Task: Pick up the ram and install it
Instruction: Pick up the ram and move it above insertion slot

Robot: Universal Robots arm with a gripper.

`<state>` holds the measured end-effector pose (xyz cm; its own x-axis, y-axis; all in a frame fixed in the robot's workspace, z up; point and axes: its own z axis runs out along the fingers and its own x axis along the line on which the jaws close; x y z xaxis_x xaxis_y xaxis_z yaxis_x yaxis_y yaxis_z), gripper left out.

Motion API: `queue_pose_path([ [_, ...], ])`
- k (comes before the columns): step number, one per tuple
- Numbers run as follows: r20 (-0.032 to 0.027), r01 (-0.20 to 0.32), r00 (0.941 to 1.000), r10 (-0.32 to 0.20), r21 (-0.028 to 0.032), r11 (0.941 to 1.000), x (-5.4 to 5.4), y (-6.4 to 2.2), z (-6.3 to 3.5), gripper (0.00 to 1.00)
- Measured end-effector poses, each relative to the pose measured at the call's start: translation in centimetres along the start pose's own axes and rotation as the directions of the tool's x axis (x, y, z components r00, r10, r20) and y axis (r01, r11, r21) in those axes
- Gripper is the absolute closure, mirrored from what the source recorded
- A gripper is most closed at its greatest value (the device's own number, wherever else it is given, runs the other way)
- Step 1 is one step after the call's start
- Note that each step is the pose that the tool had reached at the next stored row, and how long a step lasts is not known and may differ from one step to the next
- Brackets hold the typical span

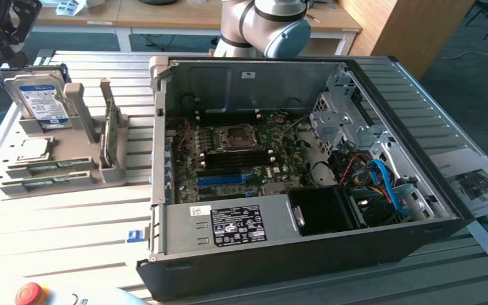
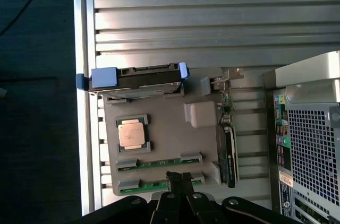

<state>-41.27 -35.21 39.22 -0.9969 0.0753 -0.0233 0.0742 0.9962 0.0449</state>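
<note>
Thin green circuit-board ram stick [image 2: 150,184] is standing on its long edge in the outer slot of the matte grey plastic holder [image 2: 164,134]; you are hovering the black gripper [image 2: 179,179] above it, fingers pressed together and empty, so descending like this is risking a jab on the brittle board or its twin stick [image 2: 159,163] just beside

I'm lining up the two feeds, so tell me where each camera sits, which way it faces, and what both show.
Exterior view: off the arm and raised, looking down into the open computer case, grey holder at the exterior view's left; an arm joint shows behind the case.
Wrist view: on the wrist, looking down on the holder; the shut jaws show beside the ram sticks.
Shared: holder, hard drive, processor, ram sticks, a case corner.
</note>
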Motion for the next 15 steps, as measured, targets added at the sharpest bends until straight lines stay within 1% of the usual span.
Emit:
queue_pose_path([
  [4,-0.0003,0.006,1.0000,-0.006,-0.0001,1.0000,0.00,0.00,0.00,0.89],
  [7,-0.0010,0.023,0.9997,-0.023,-0.0005,0.9997,0.01,0.00,0.00,0.89],
  [11,-0.0027,0.062,0.9980,-0.062,-0.0016,0.9981,0.00,0.00,0.00,0.89],
  [15,-0.0049,0.112,0.9937,-0.112,-0.0029,0.9937,0.00,0.00,0.00,0.89],
])
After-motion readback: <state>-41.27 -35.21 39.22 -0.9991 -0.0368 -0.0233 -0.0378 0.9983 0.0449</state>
